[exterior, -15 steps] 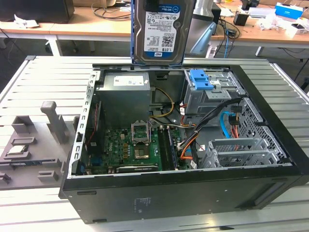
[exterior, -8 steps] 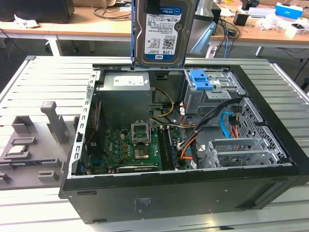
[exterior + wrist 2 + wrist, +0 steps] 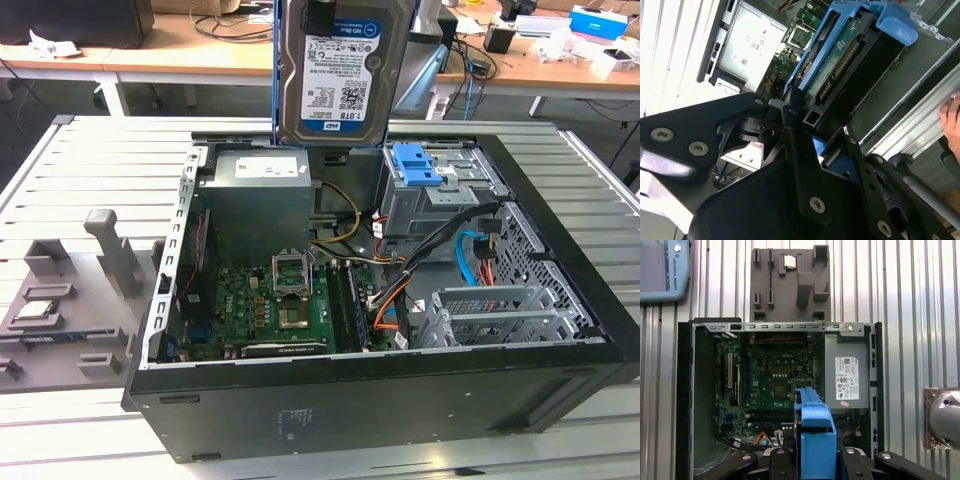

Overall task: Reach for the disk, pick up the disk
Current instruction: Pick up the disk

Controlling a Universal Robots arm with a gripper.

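The gripper (image 3: 812, 125) squeezes the disk (image 3: 342, 75) and holds it high over the open case (image 3: 400, 390); it looks hard, heavy and easy to break, so its blue sides seem best to hold.

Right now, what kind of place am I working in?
Likely a robotics or electronics lab: an open computer case sits on a slatted metal table, wooden benches strewn with cables stand behind, and the gripper holds the disk above the case.
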